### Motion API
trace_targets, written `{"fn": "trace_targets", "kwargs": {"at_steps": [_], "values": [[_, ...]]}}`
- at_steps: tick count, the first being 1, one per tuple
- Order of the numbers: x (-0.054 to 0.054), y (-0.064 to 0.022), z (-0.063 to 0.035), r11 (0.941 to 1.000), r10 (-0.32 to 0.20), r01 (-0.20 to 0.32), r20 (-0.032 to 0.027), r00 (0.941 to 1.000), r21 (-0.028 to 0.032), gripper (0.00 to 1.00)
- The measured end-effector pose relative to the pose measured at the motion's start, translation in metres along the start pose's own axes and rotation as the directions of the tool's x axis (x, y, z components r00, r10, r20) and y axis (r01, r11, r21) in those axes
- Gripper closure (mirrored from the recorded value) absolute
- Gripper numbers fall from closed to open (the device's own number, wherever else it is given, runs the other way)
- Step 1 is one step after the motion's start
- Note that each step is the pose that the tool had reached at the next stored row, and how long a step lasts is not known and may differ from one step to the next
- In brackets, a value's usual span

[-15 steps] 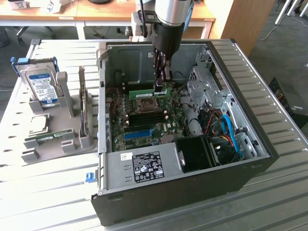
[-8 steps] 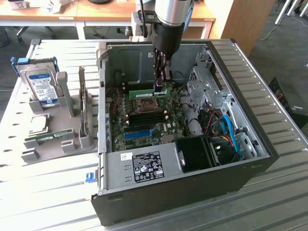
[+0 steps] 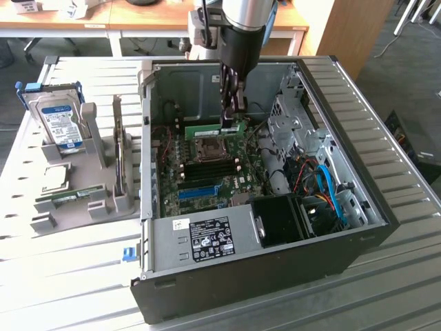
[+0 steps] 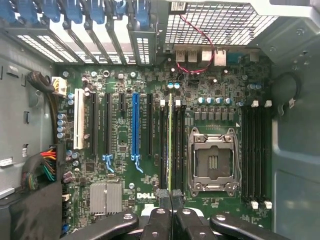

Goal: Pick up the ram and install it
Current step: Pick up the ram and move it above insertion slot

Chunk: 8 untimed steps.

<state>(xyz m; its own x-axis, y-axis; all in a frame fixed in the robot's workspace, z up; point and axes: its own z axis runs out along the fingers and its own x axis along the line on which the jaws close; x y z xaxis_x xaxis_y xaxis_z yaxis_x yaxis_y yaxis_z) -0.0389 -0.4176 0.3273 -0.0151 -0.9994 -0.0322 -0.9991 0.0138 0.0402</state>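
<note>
**Ram pinched over the slots**

Jaws of the gripper squeeze shut on the ram part-way along its length. It runs straight out from them, between black slots. Held part-way along, it could tip, miss its slot and jam.

Table: a grey metal work table with a ribbed, slatted top.
Desks: wooden-topped desks on white frames, standing behind the table.
Panel: a tall wooden panel at the exterior view's right, beyond the table.
Floor: dark grey floor at the exterior view's right.
Light: bright, bleaching the table's slats almost white at the exterior view's left.
</note>
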Motion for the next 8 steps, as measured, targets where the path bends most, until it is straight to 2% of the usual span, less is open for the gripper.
{"fn": "trace_targets", "kwargs": {"at_steps": [8], "values": [[-0.0003,0.0005,-0.0111,1.0,0.0,0.0,0.0,1.0,0.0,0.89]]}}
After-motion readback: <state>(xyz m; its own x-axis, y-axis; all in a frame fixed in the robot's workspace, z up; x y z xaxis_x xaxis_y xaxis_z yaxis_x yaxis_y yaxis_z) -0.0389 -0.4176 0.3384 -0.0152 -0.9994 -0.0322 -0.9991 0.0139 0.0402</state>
